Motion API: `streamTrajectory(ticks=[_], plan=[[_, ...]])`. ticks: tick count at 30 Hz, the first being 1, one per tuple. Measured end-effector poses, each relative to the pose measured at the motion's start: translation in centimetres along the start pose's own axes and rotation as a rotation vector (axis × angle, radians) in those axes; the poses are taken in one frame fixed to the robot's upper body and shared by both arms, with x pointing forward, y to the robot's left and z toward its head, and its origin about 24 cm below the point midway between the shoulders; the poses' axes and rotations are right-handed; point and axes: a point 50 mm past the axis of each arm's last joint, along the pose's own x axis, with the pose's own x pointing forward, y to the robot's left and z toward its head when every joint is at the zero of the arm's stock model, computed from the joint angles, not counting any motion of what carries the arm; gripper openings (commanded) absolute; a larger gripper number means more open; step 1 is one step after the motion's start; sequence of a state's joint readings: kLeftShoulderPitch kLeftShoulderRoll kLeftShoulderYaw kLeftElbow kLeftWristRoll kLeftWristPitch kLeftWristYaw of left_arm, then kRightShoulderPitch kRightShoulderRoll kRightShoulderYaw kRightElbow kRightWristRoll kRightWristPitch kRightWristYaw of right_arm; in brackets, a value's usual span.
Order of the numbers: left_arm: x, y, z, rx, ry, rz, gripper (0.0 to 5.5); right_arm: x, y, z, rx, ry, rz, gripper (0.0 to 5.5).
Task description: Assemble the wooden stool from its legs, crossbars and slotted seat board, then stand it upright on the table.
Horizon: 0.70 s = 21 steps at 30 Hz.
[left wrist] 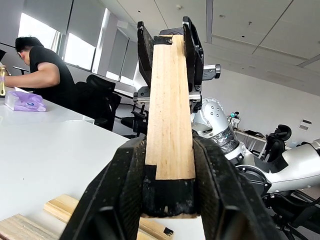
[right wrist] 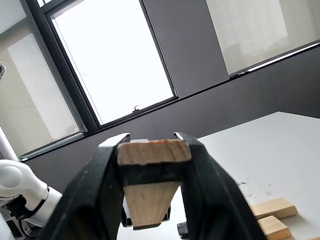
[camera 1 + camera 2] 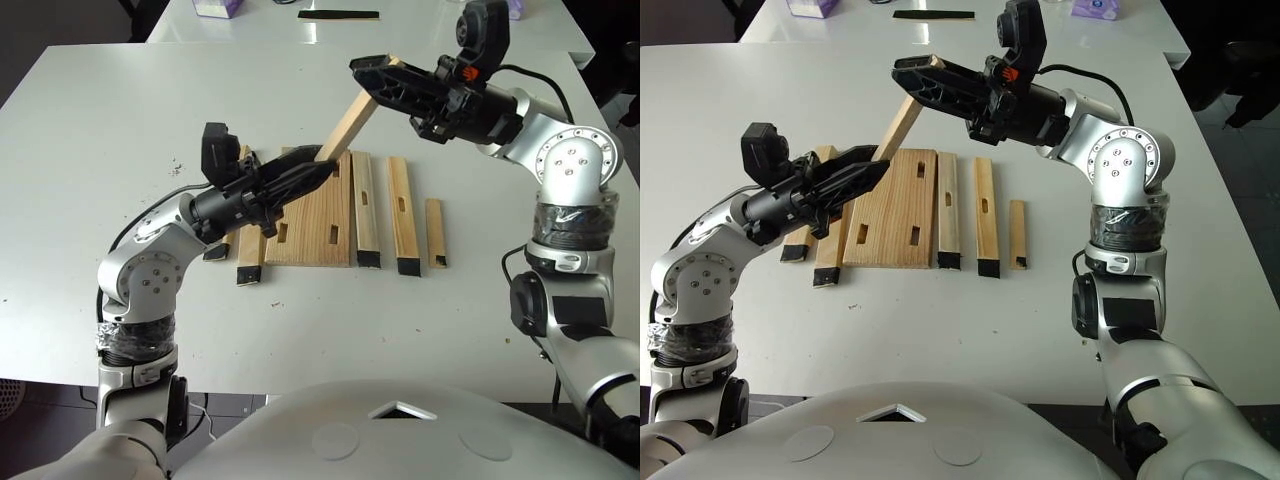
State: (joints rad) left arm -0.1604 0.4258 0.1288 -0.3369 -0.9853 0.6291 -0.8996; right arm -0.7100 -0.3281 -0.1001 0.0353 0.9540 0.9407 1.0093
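Lying flat on the white table point(image 3: 100, 150), the slotted seat board point(image 3: 315, 225) has 5 pale sticks point(image 3: 402, 215) just beside it; a large window point(image 2: 115, 65) lights the room. The left gripper point(image 3: 324, 170) clamps the black lower end of 1 tilted leg point(image 3: 348, 125) above the board, and the right gripper point(image 3: 372, 78) clamps its upper end.

The leg point(image 3: 350, 125) is pale bare wood, fine-grained, with a matt black end cap; the seat board point(image 3: 315, 228) is the same wood. The table point(image 3: 100, 130) is smooth and faintly glossy. The left gripper point(image 3: 322, 170) and right gripper point(image 3: 365, 70) look like matt black plastic.
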Motion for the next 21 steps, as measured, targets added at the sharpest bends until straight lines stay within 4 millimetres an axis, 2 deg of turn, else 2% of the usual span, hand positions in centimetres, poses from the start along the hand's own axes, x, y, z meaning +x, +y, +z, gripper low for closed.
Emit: streamTrajectory(ticks=[1, 4, 9, 15, 18, 21], plan=[[0.1, 0.2, 0.1, 0.004, 0.003, 0.001, 1.72, -0.1, -0.1, 0.0, -0.005, -0.003, -0.009, 1.41], [-0.2, 1.2, -0.3, 0.007, 0.025, 0.059, 2.34, -0.3, -0.3, -0.5, -0.025, 0.009, -0.046, 1.33], [-1.7, 3.0, -1.6, 0.039, 0.130, 0.248, 2.37, -0.4, -0.5, -0.2, -0.132, 0.002, -0.109, 1.32], [-3.3, 3.7, -3.4, 0.082, 0.240, 0.356, 2.37, -1.6, -1.9, 0.6, -0.265, -0.002, -0.235, 1.32], [-4.1, 4.2, -3.2, 0.121, 0.237, 0.449, 2.37, -3.6, -3.0, 0.6, -0.413, 0.139, -0.344, 1.32], [-4.3, 5.2, -2.2, 0.164, 0.125, 0.619, 2.37, -5.4, -3.7, -0.2, -0.521, 0.301, -0.376, 1.32]])
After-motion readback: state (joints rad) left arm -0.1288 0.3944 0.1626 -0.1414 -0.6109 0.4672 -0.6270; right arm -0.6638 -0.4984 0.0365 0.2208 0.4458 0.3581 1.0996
